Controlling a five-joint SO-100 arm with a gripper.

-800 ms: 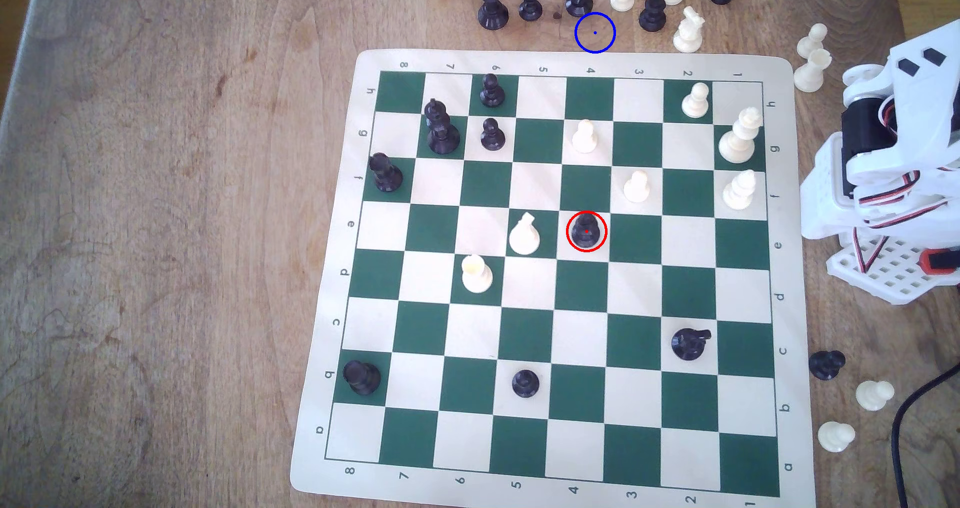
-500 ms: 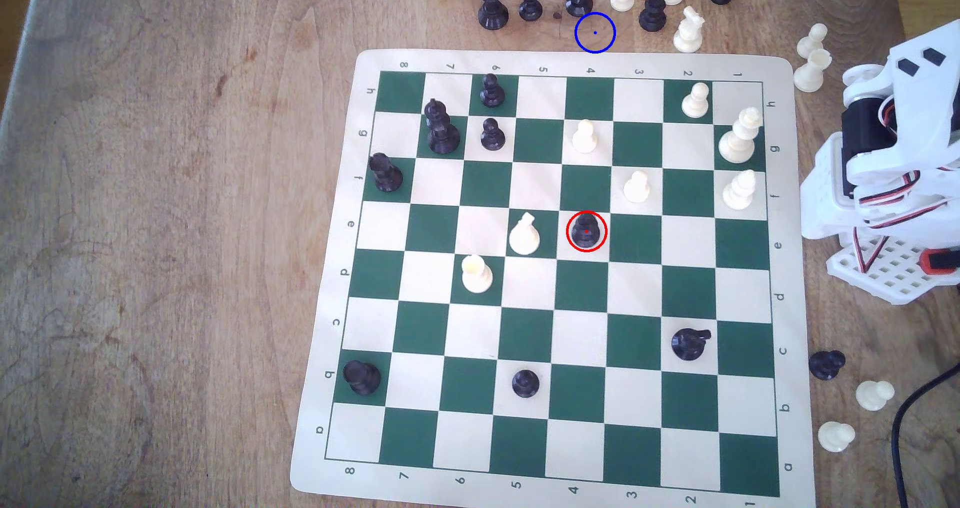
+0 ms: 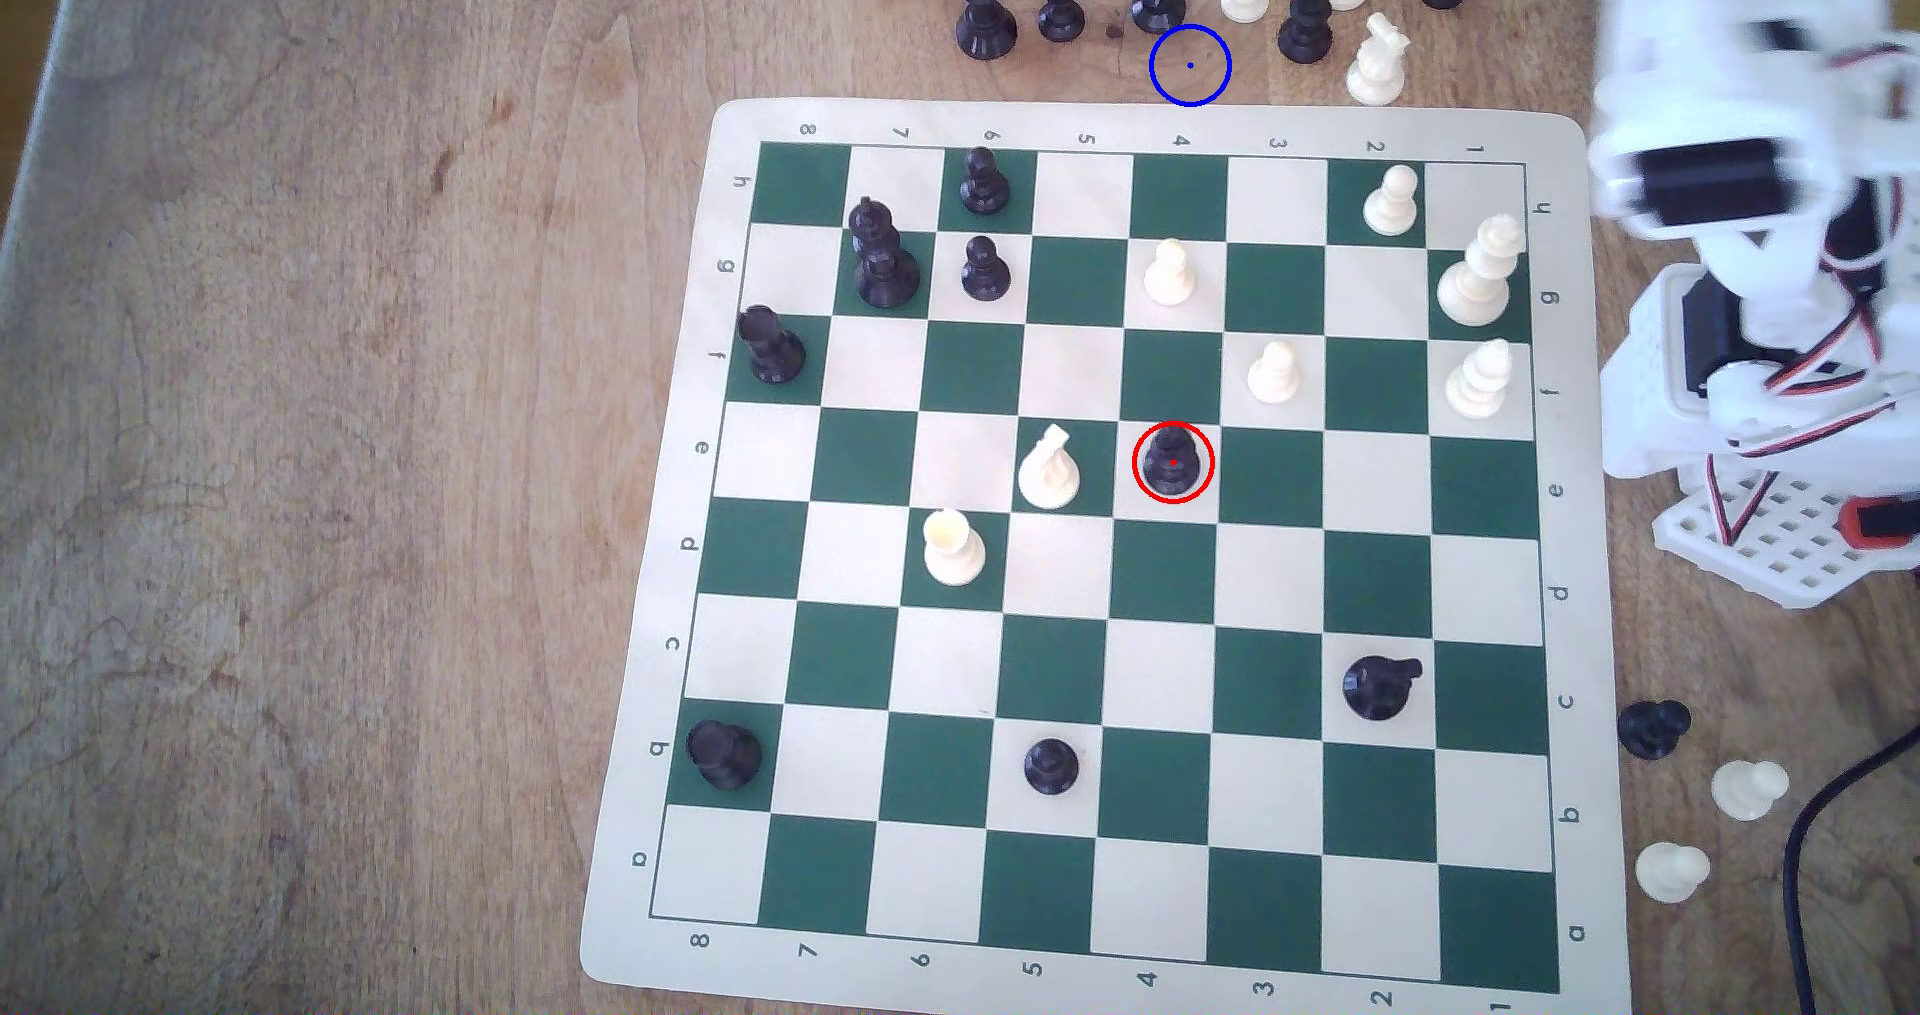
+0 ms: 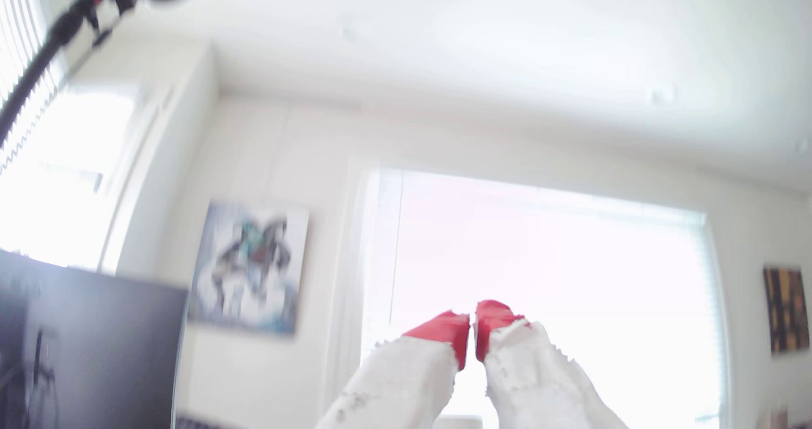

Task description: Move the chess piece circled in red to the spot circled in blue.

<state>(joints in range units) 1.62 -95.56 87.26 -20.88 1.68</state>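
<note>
Far border, 12 o'clock edge of the chess mat [image 3: 1143,120]: digits 8 7 6 5 4 3 2 1, running from the exterior view's left to its right, printed upside down.
Near border, 6 o'clock edge: 8 7 6 5 4 3 2 1 in the same order, upright.
9 o'clock border: letters h g f e d c b a from far to near, turned sideways.
3 o'clock border: h g f e d c b a from far to near, also sideways.
Chess pieces, table, arm: no lettering can be read.
Wrist view: too blurred; nothing legible.
</note>
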